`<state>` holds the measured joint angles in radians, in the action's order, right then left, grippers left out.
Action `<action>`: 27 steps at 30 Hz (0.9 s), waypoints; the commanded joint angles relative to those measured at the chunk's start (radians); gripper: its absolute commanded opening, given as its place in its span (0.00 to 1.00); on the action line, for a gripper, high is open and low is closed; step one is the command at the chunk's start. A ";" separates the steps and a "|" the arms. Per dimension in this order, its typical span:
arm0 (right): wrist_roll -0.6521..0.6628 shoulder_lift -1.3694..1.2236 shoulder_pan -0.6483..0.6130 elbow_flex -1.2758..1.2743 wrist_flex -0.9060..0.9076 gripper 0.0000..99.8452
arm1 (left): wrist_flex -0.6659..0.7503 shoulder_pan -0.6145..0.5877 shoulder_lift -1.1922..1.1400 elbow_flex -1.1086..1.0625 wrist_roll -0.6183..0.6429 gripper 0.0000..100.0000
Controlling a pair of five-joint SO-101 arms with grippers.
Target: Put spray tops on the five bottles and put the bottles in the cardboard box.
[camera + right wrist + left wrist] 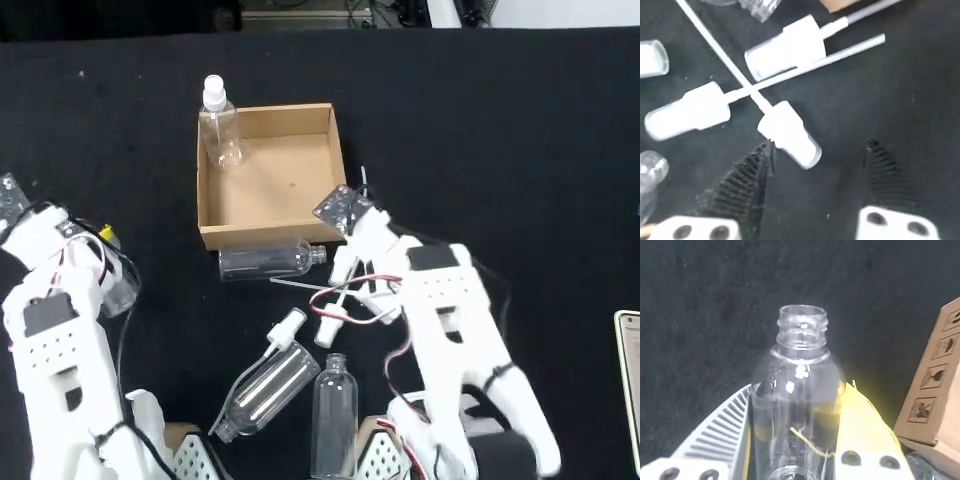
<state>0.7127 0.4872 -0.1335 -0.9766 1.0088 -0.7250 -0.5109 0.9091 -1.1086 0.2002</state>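
Note:
My left gripper (800, 387) is shut on a clear, uncapped bottle (801, 405); from above, that bottle (117, 287) sits at the table's left, clear of the cardboard box (300, 226). My right gripper (820, 147) hangs open just above a white spray top (789, 134) lying on the cloth, its tube crossing another spray top's tube. In the high view the right gripper (345, 283) is in front of the box. One bottle with a spray top (220, 128) stands in the box's far left corner.
An uncapped bottle (268, 260) lies against the box front. Two more bottles (263, 390) (334, 410) lie near the arm bases, a loose spray top (285, 333) beside them. The box corner (935, 390) is close to the left gripper. A flat device (630, 350) lies at the right edge.

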 commanded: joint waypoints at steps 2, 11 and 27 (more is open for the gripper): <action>0.104 -0.127 -0.020 0.002 -0.100 0.29 | 0.025 -0.001 0.107 -0.018 0.011 0.03; 0.249 -0.228 -0.018 -0.002 -0.121 0.25 | 0.026 -0.001 0.107 -0.018 0.011 0.03; 0.427 -0.044 -0.015 0.031 0.118 0.01 | 0.026 -0.001 0.107 -0.021 0.011 0.03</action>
<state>1.1009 0.3705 -0.1412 -0.9858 1.0180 -0.7219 -0.5094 0.9858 -1.1423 0.2002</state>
